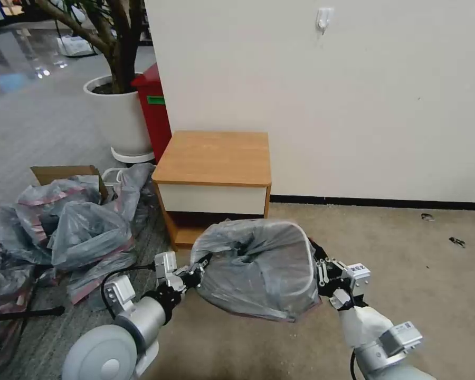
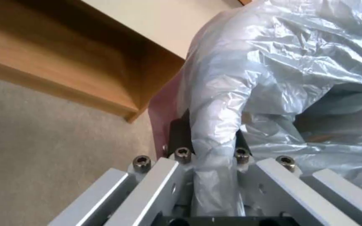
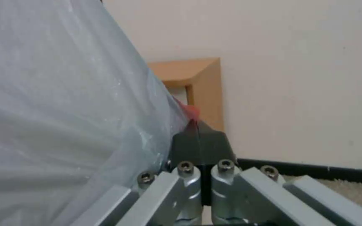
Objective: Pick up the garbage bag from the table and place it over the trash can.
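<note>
The grey translucent garbage bag (image 1: pixel 253 266) is draped over the trash can (image 1: pixel 302 264), whose rectangular outline shows through the plastic on the carpet in front of the table (image 1: pixel 216 155). My left gripper (image 1: pixel 196 275) is at the bag's left side, shut on a fold of plastic (image 2: pixel 212 138). At the bag's right side, my right gripper (image 1: pixel 320 270) has its black fingertips pressed together on the bag's pink-red rim (image 3: pixel 190 111). The table's wooden side shows behind the bag (image 2: pixel 85 78) (image 3: pixel 200 78).
A heap of grey-and-pink bags (image 1: pixel 74 221) and a cardboard box (image 1: pixel 63 171) lie on the floor to the left. Behind them stand a white plant pot (image 1: pixel 119 113) and a red bin (image 1: pixel 155 111). A wall runs behind the table; open carpet lies to the right.
</note>
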Controlling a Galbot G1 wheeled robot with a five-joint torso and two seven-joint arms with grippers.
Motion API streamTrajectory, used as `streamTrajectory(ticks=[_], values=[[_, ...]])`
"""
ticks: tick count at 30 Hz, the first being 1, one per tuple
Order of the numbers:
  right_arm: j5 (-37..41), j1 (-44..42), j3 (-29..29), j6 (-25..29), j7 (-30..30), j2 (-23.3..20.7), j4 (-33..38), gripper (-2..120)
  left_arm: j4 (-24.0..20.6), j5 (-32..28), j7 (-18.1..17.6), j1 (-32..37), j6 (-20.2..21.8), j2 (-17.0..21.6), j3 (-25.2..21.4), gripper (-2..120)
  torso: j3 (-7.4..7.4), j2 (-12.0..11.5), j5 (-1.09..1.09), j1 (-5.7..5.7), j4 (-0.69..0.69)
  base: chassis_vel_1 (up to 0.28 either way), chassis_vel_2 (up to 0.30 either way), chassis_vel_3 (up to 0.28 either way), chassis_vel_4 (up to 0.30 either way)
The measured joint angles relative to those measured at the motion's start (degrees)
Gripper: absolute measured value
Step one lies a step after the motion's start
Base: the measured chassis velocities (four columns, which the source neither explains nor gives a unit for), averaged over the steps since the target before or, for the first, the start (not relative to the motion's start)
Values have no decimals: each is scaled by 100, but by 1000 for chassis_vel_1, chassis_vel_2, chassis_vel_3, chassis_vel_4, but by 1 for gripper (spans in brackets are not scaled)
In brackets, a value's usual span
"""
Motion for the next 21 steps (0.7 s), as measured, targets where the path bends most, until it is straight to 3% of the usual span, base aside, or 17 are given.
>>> streamTrajectory(ticks=[21], values=[[-404, 529, -31, 190, 85, 154, -1050, 0, -103, -538, -27, 82, 59, -281, 73, 6, 0, 0, 0, 0, 0, 0, 0, 0, 0]])
